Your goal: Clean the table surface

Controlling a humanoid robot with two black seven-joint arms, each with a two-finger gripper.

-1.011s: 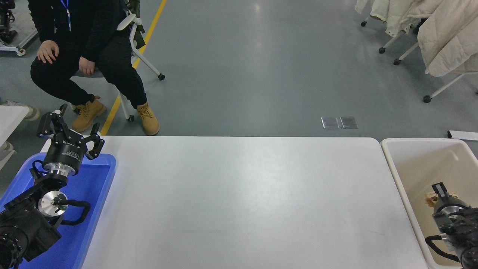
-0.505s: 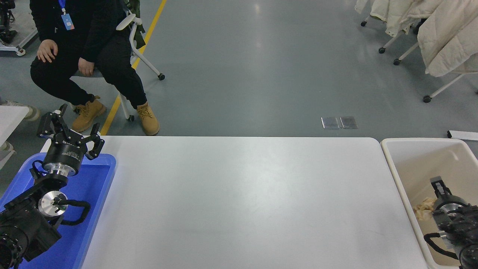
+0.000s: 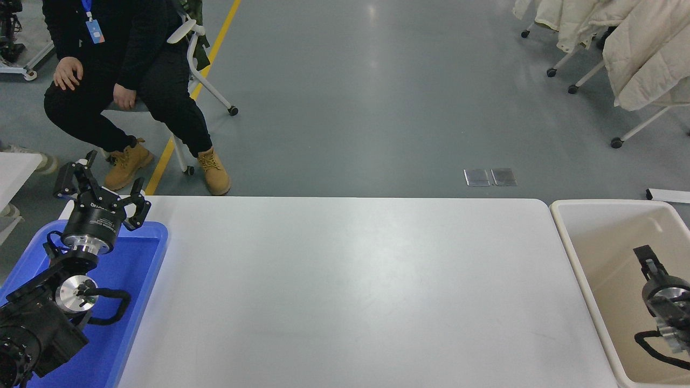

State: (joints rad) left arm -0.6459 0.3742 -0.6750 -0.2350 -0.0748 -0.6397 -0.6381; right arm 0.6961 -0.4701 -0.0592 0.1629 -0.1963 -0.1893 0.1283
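Note:
The white table surface lies bare across the middle of the head view, with nothing on it. My right gripper hangs over the beige bin at the right edge. I see it edge-on; it is open and holds nothing. No crumpled paper shows in the bin now. My left arm is parked at the lower left, its gripper open and empty above the far end of the blue tray.
A person in black with tan boots sits on a chair beyond the table's far left corner. Chairs draped with cream coats stand at the back right. A second white table's corner shows at the left edge.
My right gripper let go of a crumpled brown paper, which fell into the beige bin and is now out of sight. The gripper then moved right and farther away. The left arm stayed still.

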